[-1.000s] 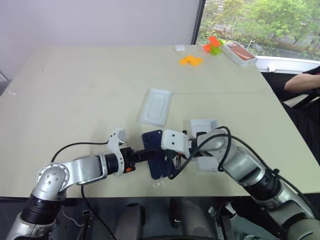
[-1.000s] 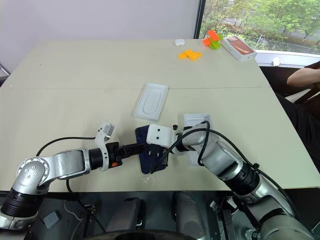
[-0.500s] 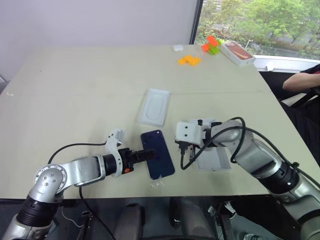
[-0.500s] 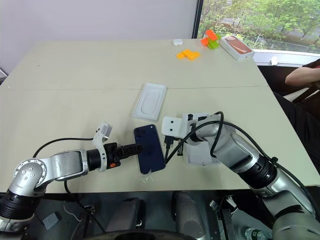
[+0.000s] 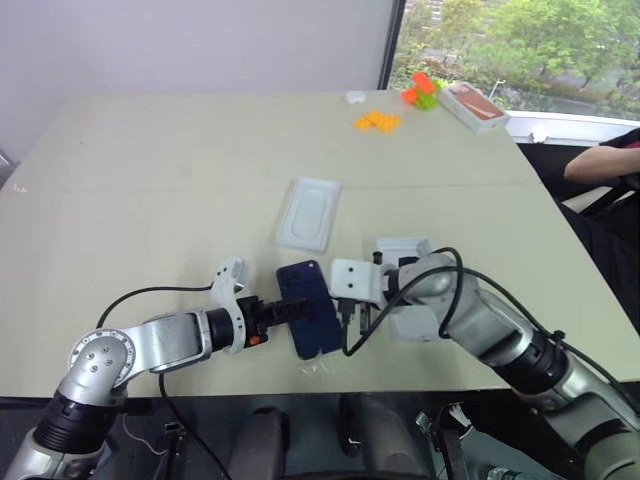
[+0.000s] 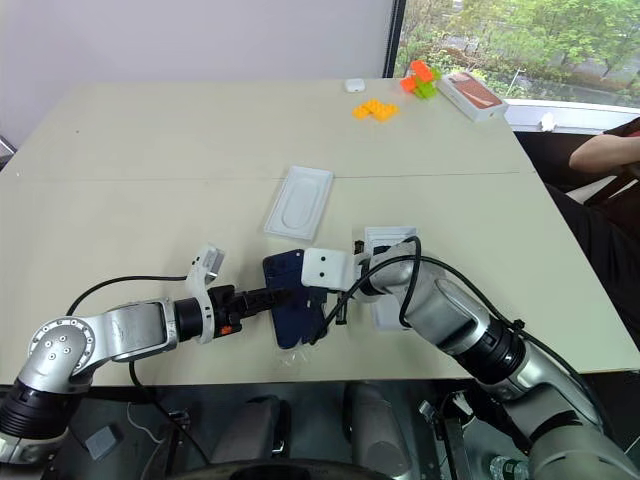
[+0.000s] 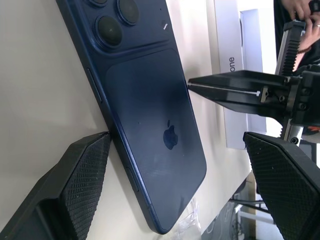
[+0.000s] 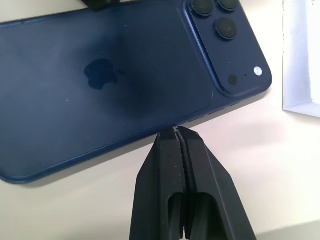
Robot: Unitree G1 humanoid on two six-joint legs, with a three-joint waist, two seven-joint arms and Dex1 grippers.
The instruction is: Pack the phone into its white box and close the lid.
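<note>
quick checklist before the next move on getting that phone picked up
1. Slim dark navy-blue phone lies flat on the table, back up: ok.
2. Left hand open, its fingers straddling the phone: ok.
3. Right hand shut, tips at the phone's long edge: ok for nudging, not ok for gripping.
4. Phone lifted off the beige table: not ok, not yet held.
5. Shallow white cardboard box beside the phone, ready to receive it: cannot tell, the right arm covers it.
6. Thin white insert with oval recess out of the way: ok.
</note>
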